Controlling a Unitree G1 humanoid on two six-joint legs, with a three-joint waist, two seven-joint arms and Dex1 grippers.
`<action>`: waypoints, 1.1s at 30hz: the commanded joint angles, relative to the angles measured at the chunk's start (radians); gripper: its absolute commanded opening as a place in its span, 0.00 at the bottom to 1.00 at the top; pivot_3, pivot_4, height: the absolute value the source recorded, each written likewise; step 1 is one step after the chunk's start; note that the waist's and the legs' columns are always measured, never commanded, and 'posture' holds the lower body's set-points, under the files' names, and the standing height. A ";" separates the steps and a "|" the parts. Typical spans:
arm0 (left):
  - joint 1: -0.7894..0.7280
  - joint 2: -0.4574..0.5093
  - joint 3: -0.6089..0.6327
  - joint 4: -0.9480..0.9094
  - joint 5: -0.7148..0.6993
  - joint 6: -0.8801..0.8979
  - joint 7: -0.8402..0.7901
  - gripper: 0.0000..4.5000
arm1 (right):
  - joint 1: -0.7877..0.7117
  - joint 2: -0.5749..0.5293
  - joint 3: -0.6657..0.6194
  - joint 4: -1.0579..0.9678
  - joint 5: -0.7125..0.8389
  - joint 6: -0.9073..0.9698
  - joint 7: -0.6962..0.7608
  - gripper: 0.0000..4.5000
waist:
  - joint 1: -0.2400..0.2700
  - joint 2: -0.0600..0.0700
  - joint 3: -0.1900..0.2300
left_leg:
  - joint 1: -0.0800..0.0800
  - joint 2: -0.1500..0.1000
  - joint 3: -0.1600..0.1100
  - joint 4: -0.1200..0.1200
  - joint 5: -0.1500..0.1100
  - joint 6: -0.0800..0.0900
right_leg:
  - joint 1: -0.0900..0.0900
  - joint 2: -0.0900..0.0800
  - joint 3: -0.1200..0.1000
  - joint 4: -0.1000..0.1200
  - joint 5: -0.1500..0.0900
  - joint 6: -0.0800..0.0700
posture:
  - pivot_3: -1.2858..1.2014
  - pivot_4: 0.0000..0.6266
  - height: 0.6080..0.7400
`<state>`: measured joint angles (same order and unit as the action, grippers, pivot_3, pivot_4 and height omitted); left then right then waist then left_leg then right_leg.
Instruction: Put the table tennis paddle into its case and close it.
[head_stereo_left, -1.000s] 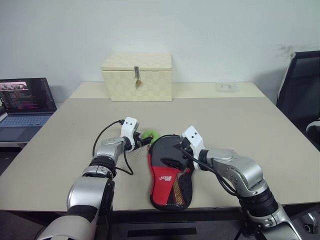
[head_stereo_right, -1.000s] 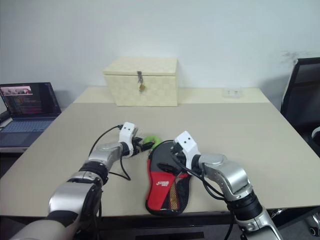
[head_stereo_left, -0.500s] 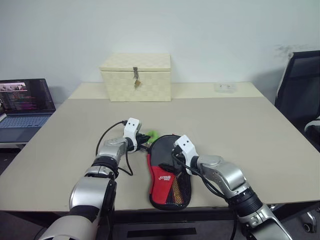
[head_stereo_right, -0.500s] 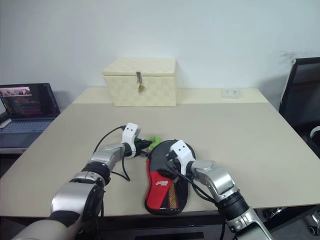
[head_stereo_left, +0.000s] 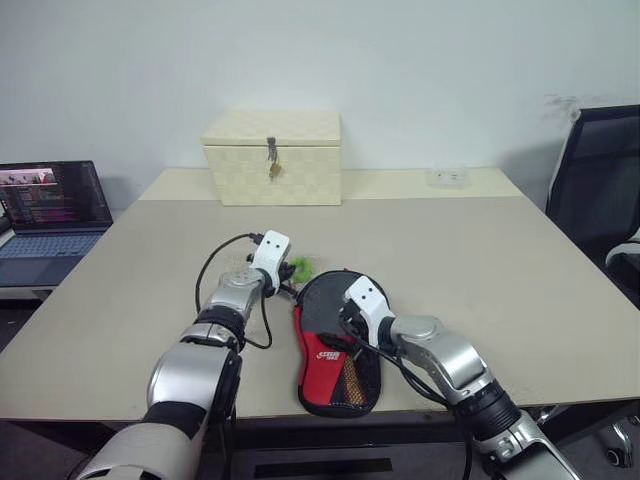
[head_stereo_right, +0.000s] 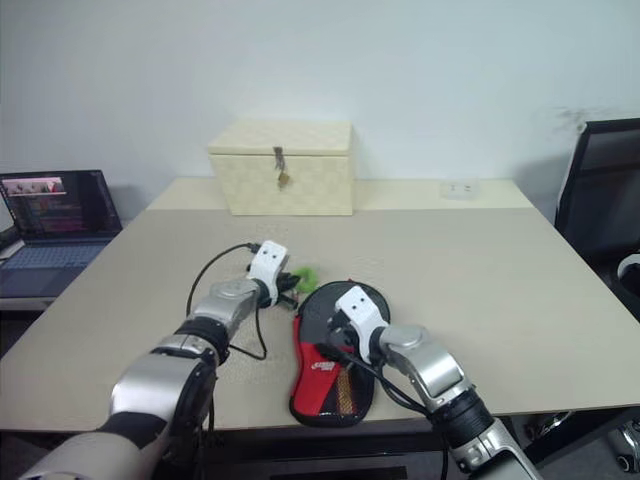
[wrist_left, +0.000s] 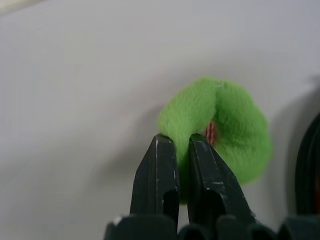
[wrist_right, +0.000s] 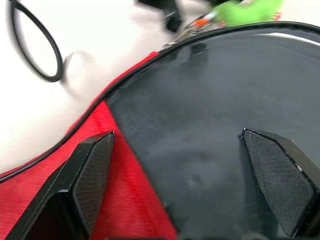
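1. The case (head_stereo_left: 338, 350) lies flat on the table (head_stereo_left: 480, 270), long axis front to back, red narrow end toward me.
2. My left pincer (wrist_left: 182, 145) is clamped on its green pull tag (wrist_left: 235, 127).
3. My right pincer (wrist_right: 185, 165) stands spread wide over the black part.

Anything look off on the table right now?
Nothing stands out. The case lies flat near the table's front edge, left gripper shut on its green pull tag, right gripper open over the black part.
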<state>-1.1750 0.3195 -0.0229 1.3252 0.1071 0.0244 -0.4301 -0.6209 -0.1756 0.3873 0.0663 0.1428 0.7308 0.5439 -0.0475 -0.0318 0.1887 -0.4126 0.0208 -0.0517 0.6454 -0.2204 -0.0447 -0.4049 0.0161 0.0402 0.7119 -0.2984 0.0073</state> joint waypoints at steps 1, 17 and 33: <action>-0.084 -0.028 -0.029 0.012 0.057 -0.038 0.044 0.00 | 0.024 0.020 0.061 0.084 -0.021 0.028 0.028 1.00 | -0.002 -0.001 -0.001 | 0.000 -0.001 0.000 0.000 0.000 0.000 | 0.000 0.000 0.000 0.000 0.000 0.000 | 0.52 0.24 1.00; -0.233 -0.144 -0.086 0.045 0.209 -0.106 0.126 0.00 | 0.108 0.059 0.114 0.042 -0.080 0.071 0.034 1.00 | -0.009 -0.002 -0.002 | 0.003 -0.001 0.001 -0.001 0.000 0.000 | 0.001 0.000 0.001 0.001 -0.001 0.001 | 0.52 0.24 1.00; -0.264 -0.367 -0.264 0.044 0.379 -0.375 0.024 0.00 | 0.135 0.095 0.116 0.031 -0.086 0.074 0.037 1.00 | -0.007 0.001 -0.004 | 0.002 -0.004 0.001 -0.002 0.000 0.000 | 0.001 -0.002 0.002 0.000 -0.001 0.002 | 0.52 0.24 1.00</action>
<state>-1.3880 0.0061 -0.3000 1.4170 0.5108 -0.2903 -0.3904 -0.5345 -0.0782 0.4453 0.0038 0.0589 0.7253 0.5636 -0.0541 -0.0312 0.1849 -0.4101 0.0158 -0.0509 0.6435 -0.2204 -0.0448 -0.4034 0.0138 0.0425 0.7118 -0.3000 0.0099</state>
